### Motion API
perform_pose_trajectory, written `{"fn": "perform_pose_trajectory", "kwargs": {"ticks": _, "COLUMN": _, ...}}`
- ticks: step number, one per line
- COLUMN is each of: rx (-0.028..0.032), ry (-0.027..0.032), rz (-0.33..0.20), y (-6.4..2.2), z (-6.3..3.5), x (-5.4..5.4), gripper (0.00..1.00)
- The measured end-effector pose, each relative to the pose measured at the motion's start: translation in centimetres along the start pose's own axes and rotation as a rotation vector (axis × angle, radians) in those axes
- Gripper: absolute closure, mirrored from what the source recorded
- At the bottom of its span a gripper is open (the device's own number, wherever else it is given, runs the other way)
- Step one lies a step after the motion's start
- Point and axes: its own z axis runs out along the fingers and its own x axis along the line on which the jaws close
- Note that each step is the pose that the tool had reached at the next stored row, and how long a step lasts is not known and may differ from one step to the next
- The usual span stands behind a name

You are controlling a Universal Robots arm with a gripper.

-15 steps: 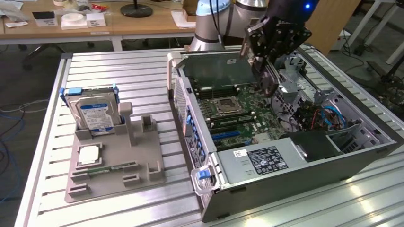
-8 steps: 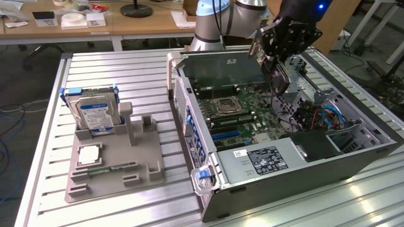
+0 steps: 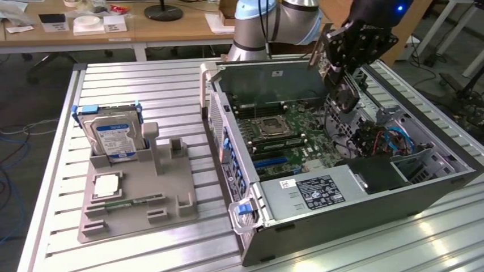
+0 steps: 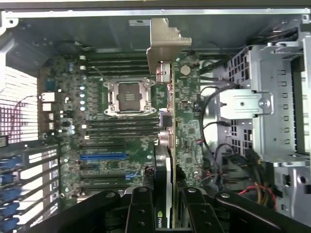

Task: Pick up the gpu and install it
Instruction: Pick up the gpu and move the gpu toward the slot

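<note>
Two black fingers [image 4: 141, 213] of the gripper [image 4: 167, 216] are clenched on the gpu [image 4: 167, 145], one on each flat face. The wrist view shows the card edge-on, with its silver bracket [image 4: 164, 43] at the end farthest from the fingers.

In the exterior view the gripper [image 3: 346, 59] sits at about one o'clock in the frame. The gpu [image 3: 344, 96] hangs upright beneath it, over the inside of the open computer case [image 3: 355, 204]. Whether the card's lower edge touches anything cannot be told.

At nine o'clock from the card lies the green motherboard [image 3: 295, 141], with the square processor socket [image 3: 271, 127] near its middle. At five o'clock from the socket sits the grey power box [image 3: 318, 192] with its white label.

Well apart from the case, at nine o'clock from it, a grey holder tray [image 3: 174, 198] rests on the ribbed metal table [image 3: 121, 79]. A hard drive [image 3: 113, 133] with a blue-white label stands propped at the tray's eleven o'clock corner. A processor chip [image 3: 106, 186] lies flat at six o'clock from the drive. A wooden desk [image 3: 151, 28] runs along at eleven o'clock.
</note>
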Motion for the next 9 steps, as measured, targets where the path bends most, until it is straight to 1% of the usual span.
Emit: {"fn": "perform_pose_trajectory", "kwargs": {"ticks": 9, "rx": 0.0001, "ry": 0.0000, "rz": 0.000, "y": 0.10, "z": 0.05, "x": -2.3, "gripper": 0.73}}
